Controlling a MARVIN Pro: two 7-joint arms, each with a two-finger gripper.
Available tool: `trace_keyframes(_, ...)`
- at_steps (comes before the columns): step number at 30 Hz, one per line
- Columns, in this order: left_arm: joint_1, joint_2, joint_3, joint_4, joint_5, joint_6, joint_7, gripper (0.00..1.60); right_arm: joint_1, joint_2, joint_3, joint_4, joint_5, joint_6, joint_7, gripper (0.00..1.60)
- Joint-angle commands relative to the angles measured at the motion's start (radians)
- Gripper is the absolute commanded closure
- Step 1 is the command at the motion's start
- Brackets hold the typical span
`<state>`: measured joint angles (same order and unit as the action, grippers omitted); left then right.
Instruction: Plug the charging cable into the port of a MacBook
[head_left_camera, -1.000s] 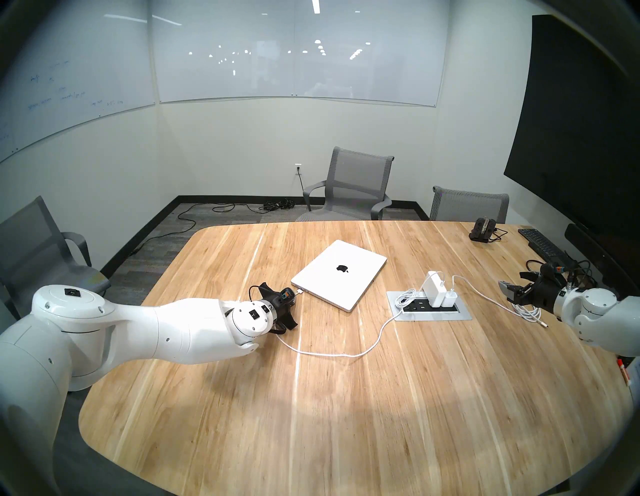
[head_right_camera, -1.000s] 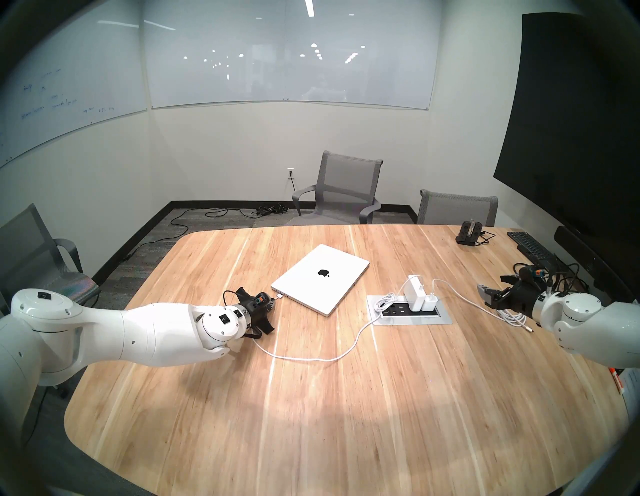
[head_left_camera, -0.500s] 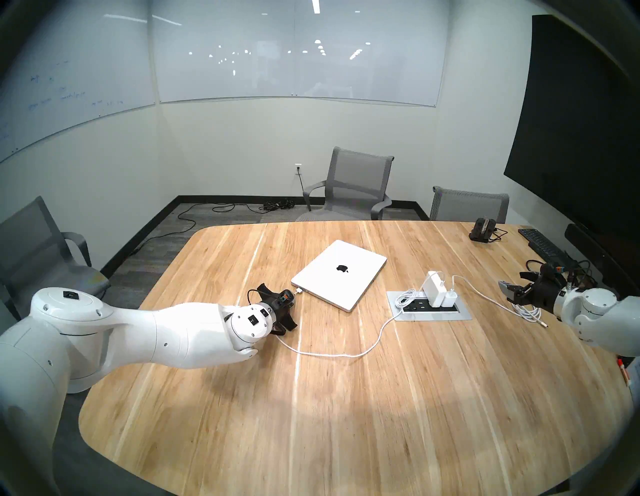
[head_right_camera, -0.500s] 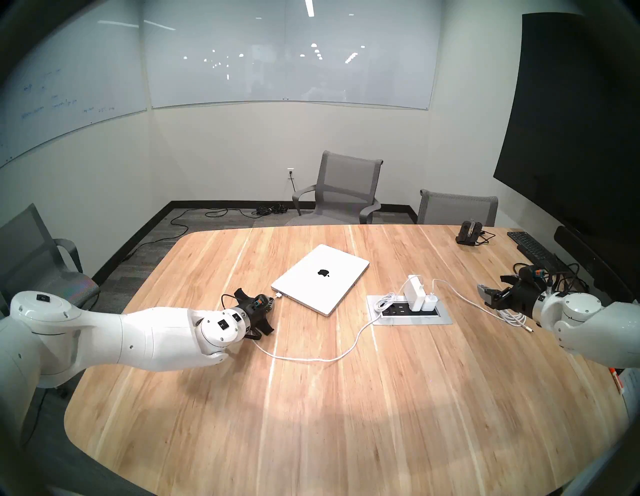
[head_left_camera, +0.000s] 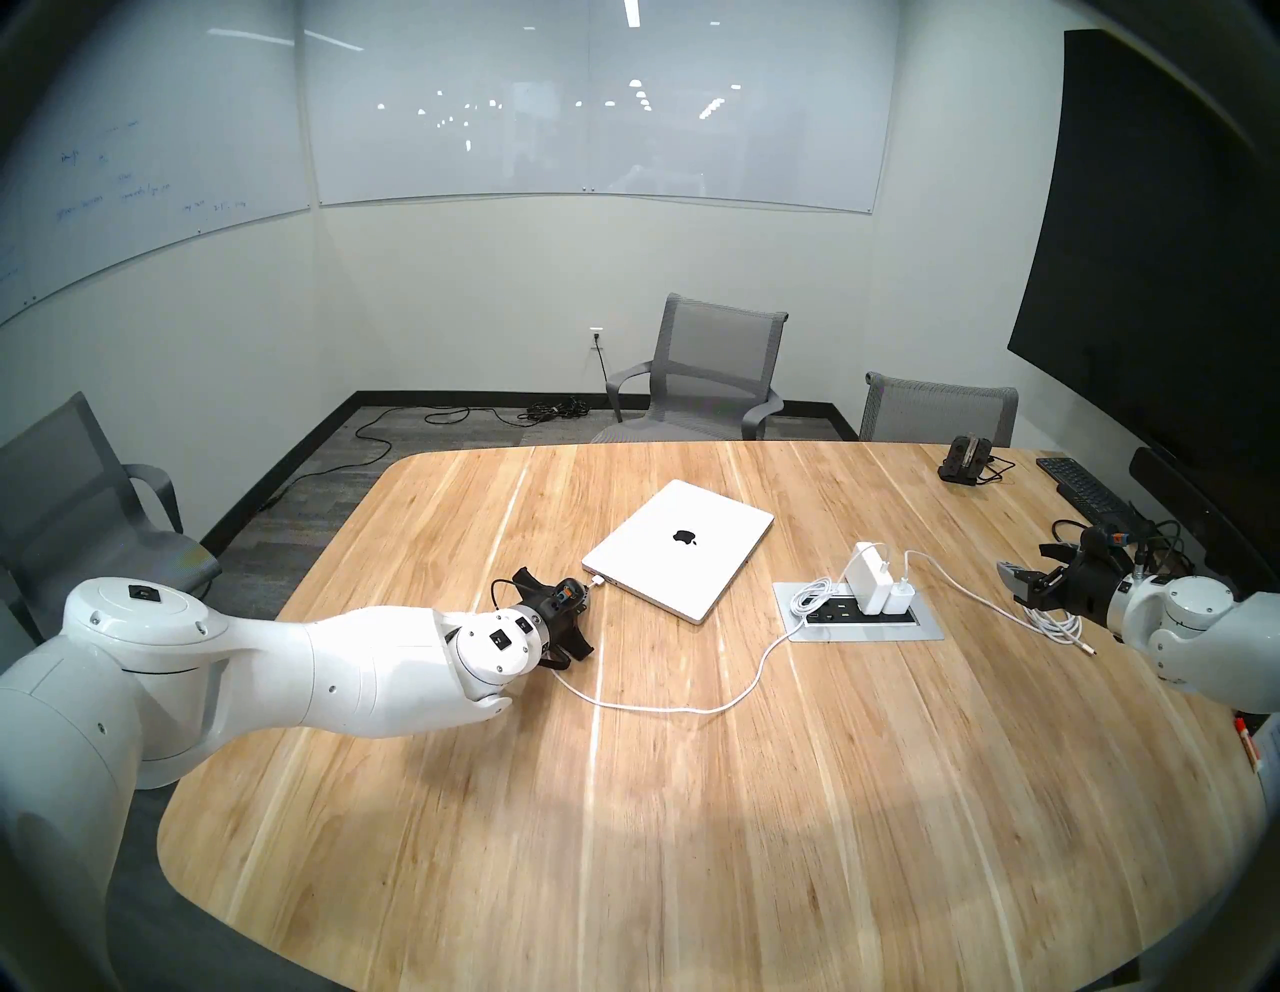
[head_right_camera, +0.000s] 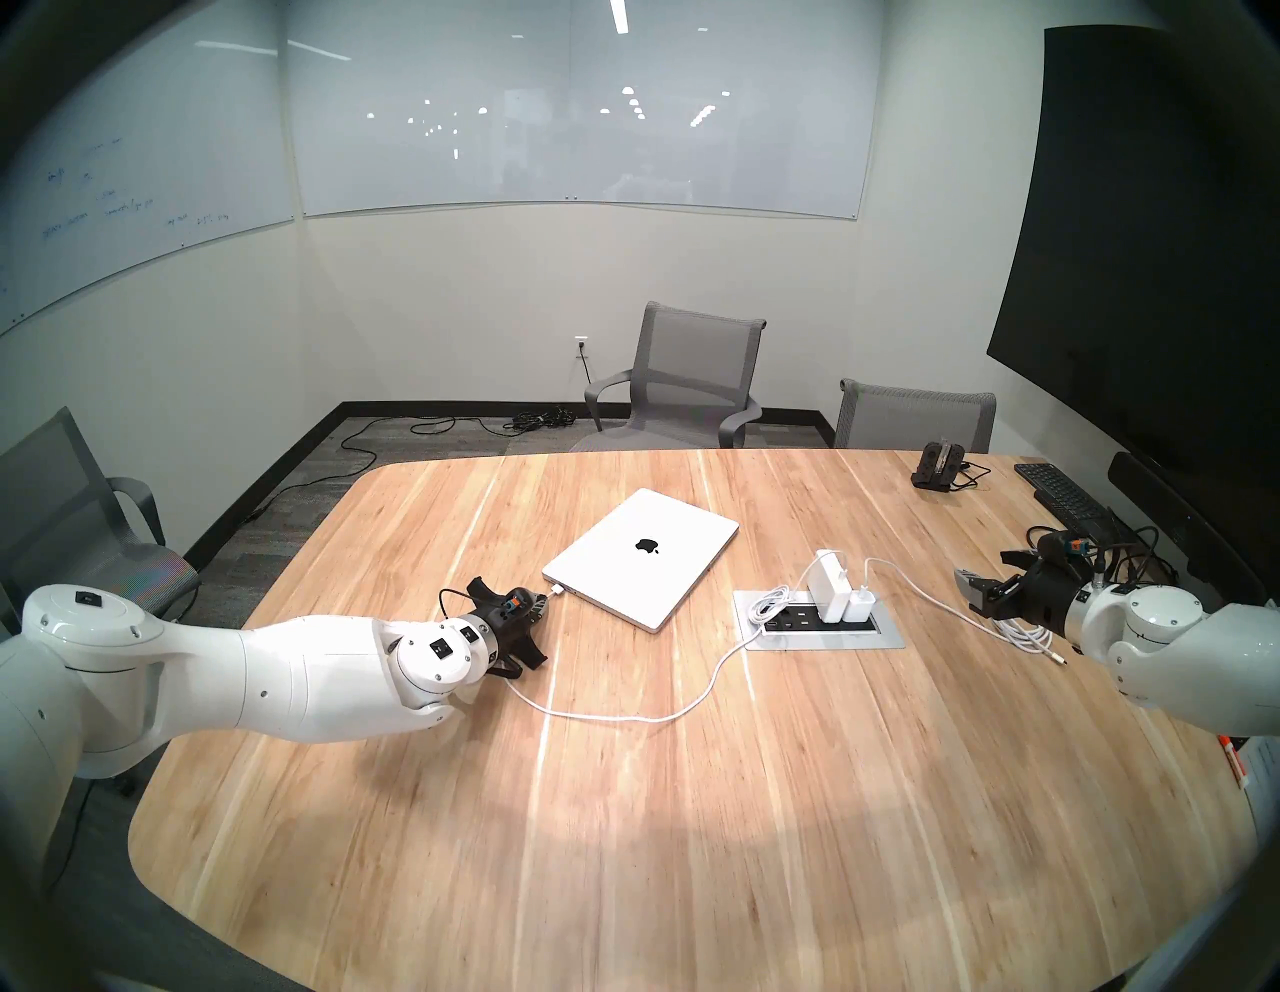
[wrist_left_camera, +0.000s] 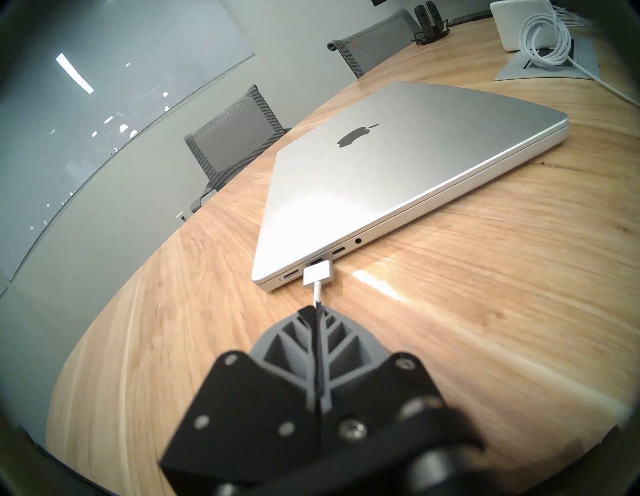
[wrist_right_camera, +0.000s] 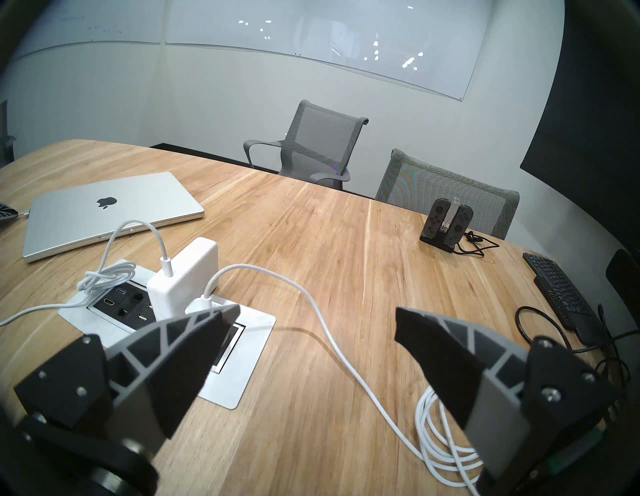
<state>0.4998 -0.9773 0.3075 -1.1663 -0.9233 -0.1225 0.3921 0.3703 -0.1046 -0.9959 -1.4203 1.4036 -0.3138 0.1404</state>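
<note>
The closed silver MacBook lies mid-table. My left gripper is shut on the white charging cable just behind its flat white connector. The connector sits against the laptop's near side edge by the left corner. It covers the second slot, just right of the oblong port. The cable trails back to the large white power brick. My right gripper hovers open and empty at the table's right.
A metal socket box set into the table holds the brick and a smaller charger. That charger's cable lies coiled under my right gripper. A black keyboard and a controller dock are at the far right. Grey chairs ring the table.
My left wrist has turned a little, with the connector still at the same spot on the laptop's edge. The right arm has not moved.
</note>
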Motion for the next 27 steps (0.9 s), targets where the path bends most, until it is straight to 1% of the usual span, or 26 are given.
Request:
trace_keyframes(1,0.009,-0.010,-0.001,0.022,-0.005,0.003,0.013,1.60,0.017,0.002,0.006,-0.002,-0.002,-0.006,0.002,0.00)
trace_keyframes(15,-0.002,-0.001,0.007,0.011,-0.010,-0.001,0.016,1.60,0.018,0.002,0.006,-0.002,-0.002,-0.006,0.002,0.00)
trace_keyframes(23,0.011,-0.001,-0.004,0.018,-0.028,-0.021,0.018,1.60,0.017,0.002,0.006,-0.002,-0.002,-0.006,0.002,0.00)
trace_keyframes(27,0.016,-0.003,0.000,0.027,-0.025,-0.028,0.016,1.60,0.017,0.002,0.006,-0.002,-0.002,-0.006,0.002,0.00)
